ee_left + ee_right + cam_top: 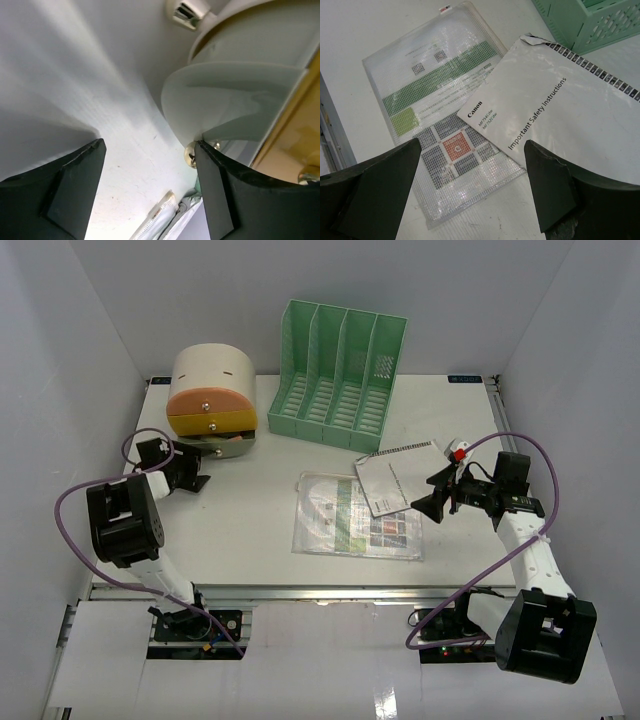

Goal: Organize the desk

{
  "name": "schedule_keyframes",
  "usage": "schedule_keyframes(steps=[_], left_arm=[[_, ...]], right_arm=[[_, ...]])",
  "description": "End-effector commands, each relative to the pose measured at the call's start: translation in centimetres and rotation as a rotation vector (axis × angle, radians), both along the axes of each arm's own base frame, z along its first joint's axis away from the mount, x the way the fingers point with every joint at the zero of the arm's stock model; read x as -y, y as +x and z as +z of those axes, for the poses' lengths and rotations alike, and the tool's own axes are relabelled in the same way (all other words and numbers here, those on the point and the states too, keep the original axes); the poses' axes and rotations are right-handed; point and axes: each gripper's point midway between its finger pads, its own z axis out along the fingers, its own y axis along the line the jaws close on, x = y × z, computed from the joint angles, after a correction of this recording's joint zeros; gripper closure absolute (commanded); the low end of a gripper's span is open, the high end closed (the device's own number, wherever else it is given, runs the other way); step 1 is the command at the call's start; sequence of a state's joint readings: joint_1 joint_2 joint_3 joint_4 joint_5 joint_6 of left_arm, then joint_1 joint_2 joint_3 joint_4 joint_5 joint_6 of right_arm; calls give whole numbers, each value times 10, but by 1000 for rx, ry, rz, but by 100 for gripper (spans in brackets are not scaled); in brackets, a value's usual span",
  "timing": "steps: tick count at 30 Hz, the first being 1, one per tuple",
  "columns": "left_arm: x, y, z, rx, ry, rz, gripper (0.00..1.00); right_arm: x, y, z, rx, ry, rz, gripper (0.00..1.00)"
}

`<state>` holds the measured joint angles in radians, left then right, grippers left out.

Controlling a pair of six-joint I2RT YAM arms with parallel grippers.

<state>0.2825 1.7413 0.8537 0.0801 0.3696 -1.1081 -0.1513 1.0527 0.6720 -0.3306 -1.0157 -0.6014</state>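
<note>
Far left on the desk surface [240,530]: cream-and-orange drawer box [210,390], lowest drawer looks pulled out a little. Left gripper [195,478] sits low just near of it, jaws apart, nothing between them. Wrist view puts one finger [215,200] right beside a brass knob [190,154]. Green file rack [335,375] at far centre. Mid-surface: mesh pouch [355,520] lying flat, Canon safety booklet [398,478] overlapping its far right corner. Right gripper [435,500] is just right of the booklet, jaws wide apart, holding nothing.
</note>
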Motion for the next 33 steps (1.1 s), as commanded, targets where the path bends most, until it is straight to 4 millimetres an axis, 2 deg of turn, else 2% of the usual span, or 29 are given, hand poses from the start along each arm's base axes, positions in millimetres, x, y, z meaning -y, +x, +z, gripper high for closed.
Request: schedule_keyframes(steps=[1,6,12,14,18,21,22,25,26,27,29,31,33], left_arm=[[8,31,40,173,-21,-76,15],[7,47,38,180,-38,-95,12],[5,57,40,198,-53,-75,9],[5,59,43,218,-61,-72,9],[11,55,64,324,-54,-106,9],[23,35,85,444,25,-209,9],[26,25,80,463,83,-255,9],[35,-2,114,605,243,-381,9],[38,-12,121,647,308,-420,9],[39,-14,119,639,305,-430,9],[43,-38,127,652,411,-489,7],[46,-57,134,671,488,-529,2],[50,-77,142,712,550,-536,2]], right_arm=[[1,3,5,30,6,0,10],[2,4,5,32,5,-3,10],[3,3,6,42,9,-3,10],[3,3,6,41,10,-5,10],[1,-2,6,46,9,21,10],[-3,-13,6,106,-19,100,10],[-3,-13,6,140,-34,120,10],[-5,-17,-5,214,-107,191,10],[-6,-18,-8,255,-144,227,10],[-5,-21,-13,235,-157,226,10],[-3,-23,-30,377,-284,349,10],[0,-36,-54,454,-403,497,10],[-2,-36,-70,517,-480,607,9]])
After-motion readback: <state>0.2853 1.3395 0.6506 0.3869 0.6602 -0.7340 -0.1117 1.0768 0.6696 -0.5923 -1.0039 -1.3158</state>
